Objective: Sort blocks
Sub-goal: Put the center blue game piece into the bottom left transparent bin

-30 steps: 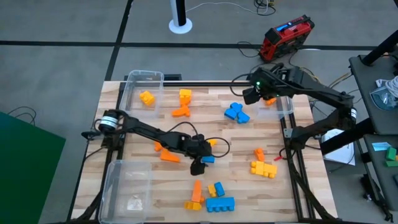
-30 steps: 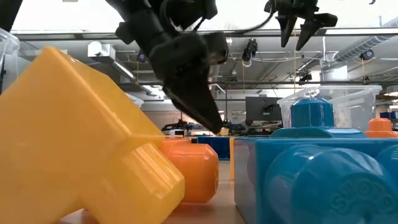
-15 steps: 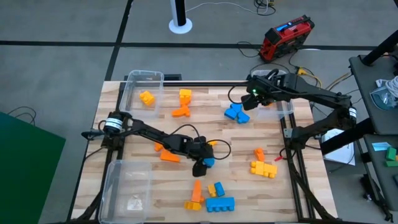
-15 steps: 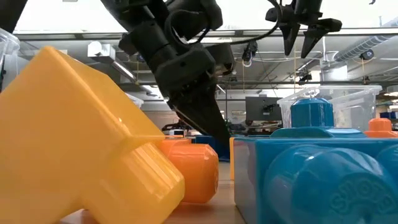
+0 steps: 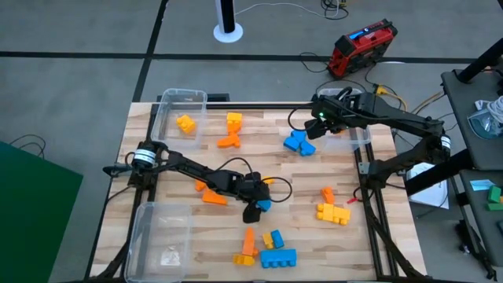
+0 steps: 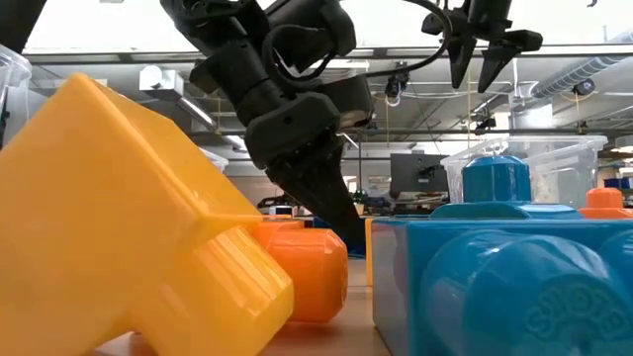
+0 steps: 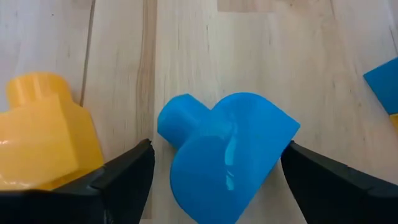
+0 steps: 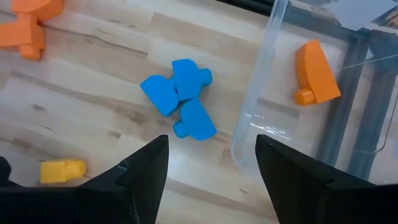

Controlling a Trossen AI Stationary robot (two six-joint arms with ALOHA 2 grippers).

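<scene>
Straddling a blue block at mid-table with the left gripper, jaws wide, not yet clamped. Hovering high beside the far right bin with the right gripper, also wide. Barely begun: most blocks unsorted.

grey floor, red toolbox behind table
</scene>
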